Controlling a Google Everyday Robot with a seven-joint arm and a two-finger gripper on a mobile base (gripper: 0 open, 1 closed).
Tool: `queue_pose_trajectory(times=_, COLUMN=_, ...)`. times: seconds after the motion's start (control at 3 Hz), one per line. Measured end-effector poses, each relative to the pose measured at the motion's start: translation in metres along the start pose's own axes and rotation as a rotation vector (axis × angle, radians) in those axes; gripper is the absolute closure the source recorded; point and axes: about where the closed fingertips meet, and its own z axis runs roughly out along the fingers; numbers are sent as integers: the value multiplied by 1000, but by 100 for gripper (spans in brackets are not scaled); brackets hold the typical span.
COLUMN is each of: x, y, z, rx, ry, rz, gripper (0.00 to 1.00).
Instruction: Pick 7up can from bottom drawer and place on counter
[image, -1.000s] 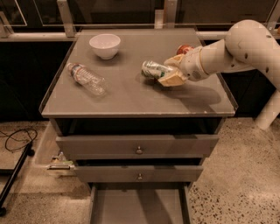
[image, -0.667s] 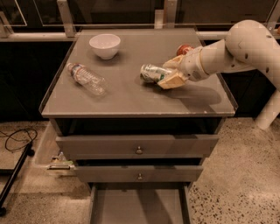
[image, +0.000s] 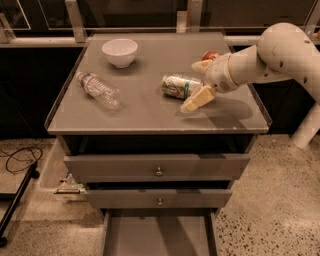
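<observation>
Speckled terrazzo floor (image: 280, 200) under dim light, a pale rail (image: 40, 42) behind, perhaps dark glass panels (image: 135, 12) beyond it.

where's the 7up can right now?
Camera view: the 7up can lies on its side on the counter, right of centre, between the open fingers of the end effector, with the plastic bottle off to its left.

Over the right of the worktop (image: 150, 114), the spread pincer (image: 193, 86) hides the right end of the 7up can (image: 176, 86), whose label is too blurred to read. A red object (image: 209, 54) is mostly hidden behind the pincer's wrist. The bottom drawer (image: 160, 235) runs off the lower edge.
</observation>
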Motion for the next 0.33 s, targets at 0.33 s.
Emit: queue_pose_trajectory(times=0.33, x=0, y=0, z=0, rx=0, ry=0, rz=0, gripper=0)
